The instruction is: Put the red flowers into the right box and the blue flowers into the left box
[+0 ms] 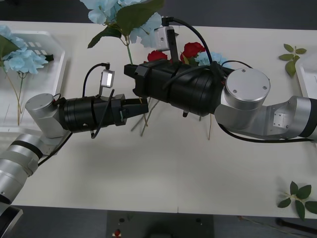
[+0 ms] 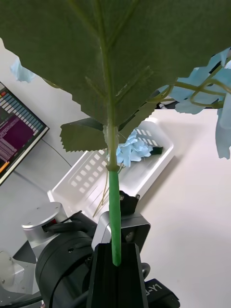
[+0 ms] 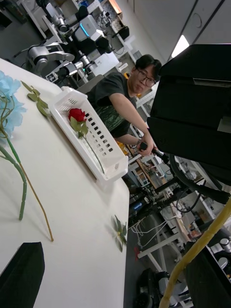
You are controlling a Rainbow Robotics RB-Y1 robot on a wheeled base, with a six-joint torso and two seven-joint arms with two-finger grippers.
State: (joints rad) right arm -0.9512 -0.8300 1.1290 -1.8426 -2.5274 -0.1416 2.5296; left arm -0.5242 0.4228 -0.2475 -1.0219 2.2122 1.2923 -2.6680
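**Mid-sort: a blue stem held aloft between the two arms**

Your right gripper is clamped on the stem of a blue flower, lifted above the table's middle. Your left gripper sits just below it, fingers parted, holding nothing. The left box already contains blue flowers; more red flowers lie behind the right arm, so sorting is judged partly done. The right wrist view shows the green stem running into the closed fingers under a big leaf. The left wrist view shows the right box with one red rose inside.
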